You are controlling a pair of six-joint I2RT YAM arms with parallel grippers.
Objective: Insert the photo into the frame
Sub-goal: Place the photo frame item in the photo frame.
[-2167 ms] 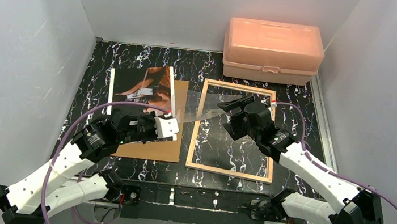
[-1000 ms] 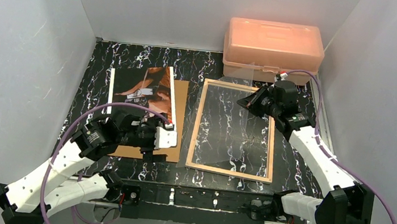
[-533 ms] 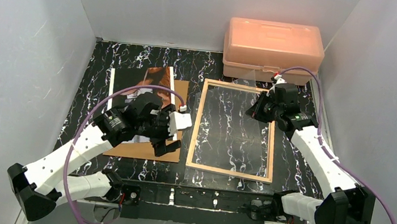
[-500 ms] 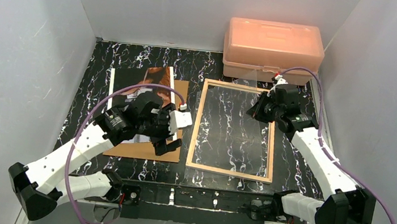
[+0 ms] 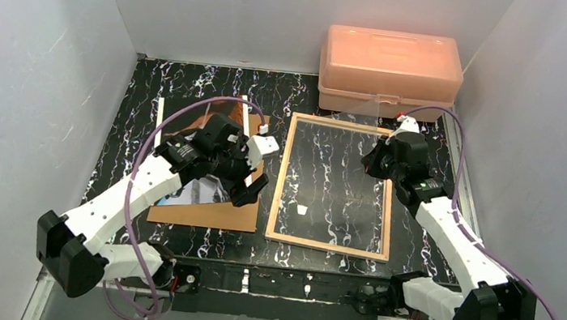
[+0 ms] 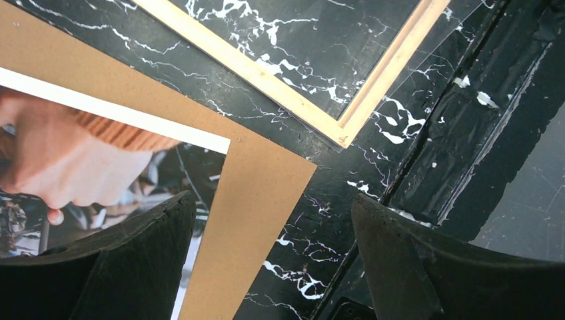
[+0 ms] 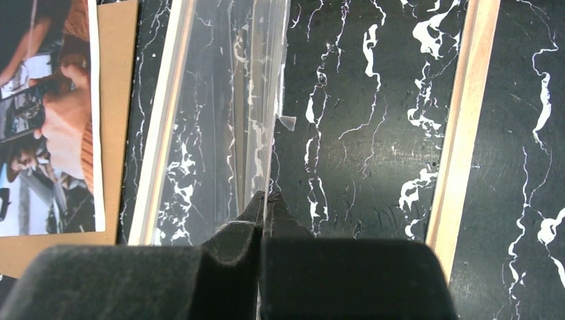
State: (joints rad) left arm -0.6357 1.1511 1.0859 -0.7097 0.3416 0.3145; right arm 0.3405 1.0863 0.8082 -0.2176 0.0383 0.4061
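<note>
The frame (image 5: pixel 280 177) lies wood side up on the black marble table, right of centre. To its left, the photo (image 5: pixel 178 119) rests on a brown backing board (image 5: pixel 208 214). My left gripper (image 5: pixel 251 174) hovers open above the board's near right corner; the left wrist view shows the gripper (image 6: pixel 273 200) empty over the board (image 6: pixel 263 173), with the photo (image 6: pixel 86 153) and a frame corner (image 6: pixel 343 137) nearby. My right gripper (image 5: pixel 374 161) is at the frame's far right rail, shut on the edge of a clear pane (image 7: pixel 246 87) that slants over the frame (image 7: pixel 460 133).
An orange-pink plastic box (image 5: pixel 391 71) stands at the back right, just behind the frame. White walls close in the left, right and back. The arm bases sit on a black rail (image 5: pixel 281 282) along the near edge.
My right gripper has moved rightward over the frame and shut on the clear pane's edge. The left arm sank and swung farther over the photo's right edge, now open.
</note>
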